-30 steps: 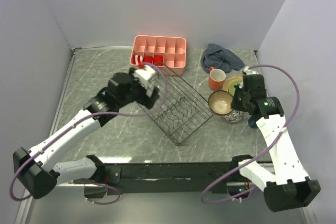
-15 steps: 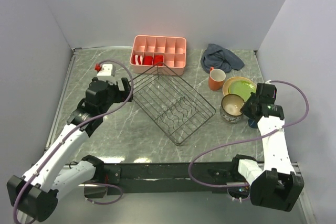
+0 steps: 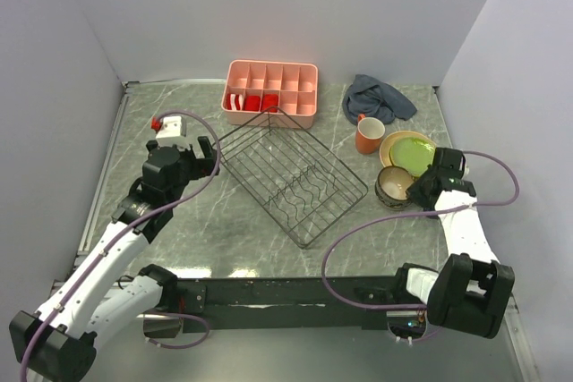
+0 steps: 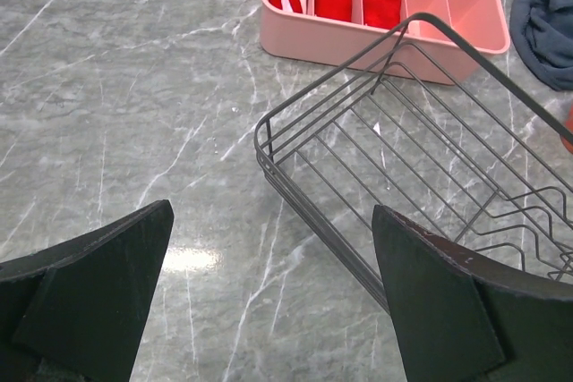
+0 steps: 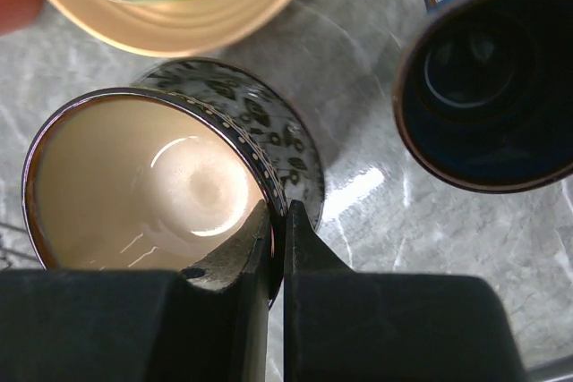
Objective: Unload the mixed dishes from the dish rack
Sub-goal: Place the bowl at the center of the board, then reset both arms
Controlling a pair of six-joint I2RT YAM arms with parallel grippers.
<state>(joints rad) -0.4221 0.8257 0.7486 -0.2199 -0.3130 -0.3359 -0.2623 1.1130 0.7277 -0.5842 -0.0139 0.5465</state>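
Dish rack [image 3: 295,181] at table centre; dishes grouped by the right edge.
Left gripper [image 4: 269,216]: jaws wide, nothing held, over the rack's left corner. Right gripper [image 5: 279,212]: pinched narrow on the rim of the cream-lined bowl [image 5: 152,185], which is over another bowl, in front of the stacked plates [image 3: 410,151] and left of the dark-blue cup [image 5: 488,87]. The orange mug [image 3: 368,135] stands left of the plates.
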